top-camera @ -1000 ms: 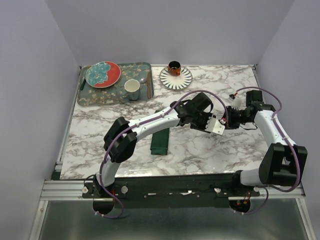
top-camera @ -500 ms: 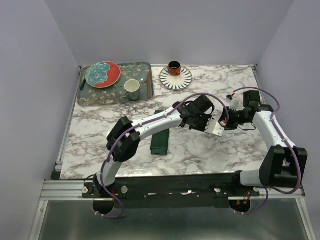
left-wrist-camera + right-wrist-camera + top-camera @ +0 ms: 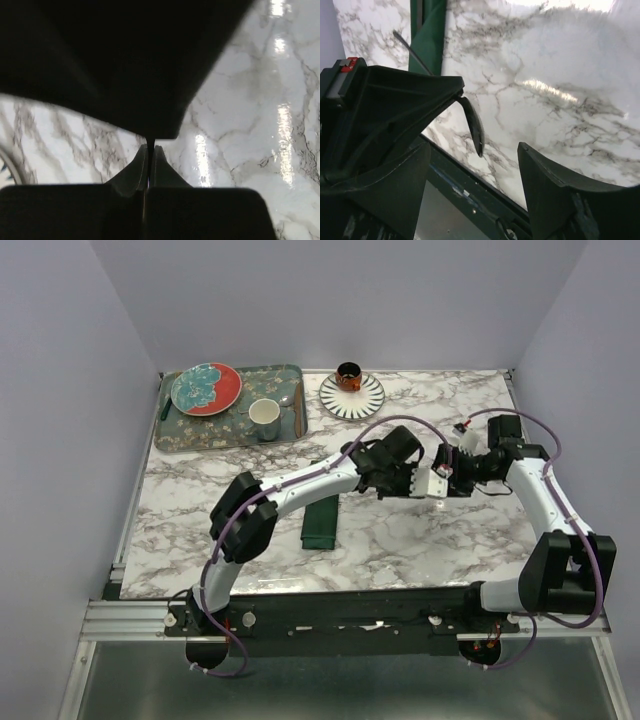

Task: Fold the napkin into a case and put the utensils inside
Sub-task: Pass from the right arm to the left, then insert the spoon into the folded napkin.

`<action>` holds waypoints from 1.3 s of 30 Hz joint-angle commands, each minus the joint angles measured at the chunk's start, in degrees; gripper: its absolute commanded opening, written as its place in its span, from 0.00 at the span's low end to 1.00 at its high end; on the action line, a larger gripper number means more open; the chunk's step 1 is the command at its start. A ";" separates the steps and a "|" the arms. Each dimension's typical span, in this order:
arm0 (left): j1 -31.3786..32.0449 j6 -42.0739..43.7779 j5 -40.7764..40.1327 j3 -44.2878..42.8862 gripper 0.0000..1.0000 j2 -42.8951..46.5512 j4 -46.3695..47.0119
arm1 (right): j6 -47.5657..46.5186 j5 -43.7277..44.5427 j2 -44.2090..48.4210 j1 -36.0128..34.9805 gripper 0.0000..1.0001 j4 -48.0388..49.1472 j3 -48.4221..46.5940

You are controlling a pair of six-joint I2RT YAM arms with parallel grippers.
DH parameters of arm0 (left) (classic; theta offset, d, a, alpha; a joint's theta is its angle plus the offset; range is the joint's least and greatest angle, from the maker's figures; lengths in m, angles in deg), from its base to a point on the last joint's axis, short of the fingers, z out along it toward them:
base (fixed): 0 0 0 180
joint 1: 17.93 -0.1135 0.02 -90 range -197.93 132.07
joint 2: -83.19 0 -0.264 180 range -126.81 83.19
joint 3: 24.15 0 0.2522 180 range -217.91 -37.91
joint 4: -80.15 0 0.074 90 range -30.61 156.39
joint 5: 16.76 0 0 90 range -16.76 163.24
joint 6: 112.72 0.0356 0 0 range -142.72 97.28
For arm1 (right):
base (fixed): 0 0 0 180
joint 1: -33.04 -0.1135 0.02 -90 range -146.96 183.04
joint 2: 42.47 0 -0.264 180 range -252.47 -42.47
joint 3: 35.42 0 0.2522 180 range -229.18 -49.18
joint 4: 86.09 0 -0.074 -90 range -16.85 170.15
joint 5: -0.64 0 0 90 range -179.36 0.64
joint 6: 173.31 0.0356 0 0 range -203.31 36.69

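Since a second ago, the left gripper (image 3: 437, 483) has come down a little. The two now meet nose to nose above the right half of the marble table (image 3: 400, 540). We see the left gripper's jaws pressed together on a thin black utensil (image 3: 472, 125). Its curved end sticks out past the tip into the gap of the other tool. The right gripper's fingers (image 3: 555, 190) stand wide apart on either side of that end, gripping nothing. We cannot tell whether the piece is the fork or the knife. The green case (image 3: 322, 520) lies flat on the table to the left of both grippers, its far end under the left arm. In the right wrist view the other end of the held utensil slants across the case's edge.
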 commanded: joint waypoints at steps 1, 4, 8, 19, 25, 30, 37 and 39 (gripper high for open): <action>-6.99 -25.25 -4.29 3.62 0.00 7.67 9.17 | 3.13 -2.83 -0.71 0.71 0.81 3.99 -5.74; -11.30 -44.75 -11.83 8.35 0.00 11.80 16.90 | 3.84 -3.71 -1.94 0.89 0.86 6.54 -6.98; -16.40 -57.89 -18.25 16.10 0.00 15.07 25.87 | 4.98 -5.64 -5.19 0.89 0.86 8.56 -7.85; -20.63 -74.33 -35.13 17.77 0.00 11.21 27.02 | 6.21 -5.82 -8.36 0.89 0.82 10.41 -7.59; -21.07 -73.64 -35.67 23.65 0.00 10.25 37.91 | 6.39 -5.65 -9.06 0.89 0.82 10.50 -7.59; -21.59 -72.14 -34.44 25.33 0.00 9.01 42.58 | 6.04 -5.56 -9.32 0.89 0.82 10.06 -7.77; -21.68 -72.75 -33.47 24.63 0.00 6.64 41.09 | 5.51 -5.74 -9.85 0.89 0.81 9.62 -8.12; -21.77 -73.28 -32.95 24.80 0.00 6.72 40.04 | 5.51 -5.65 -9.94 0.89 0.81 9.44 -8.21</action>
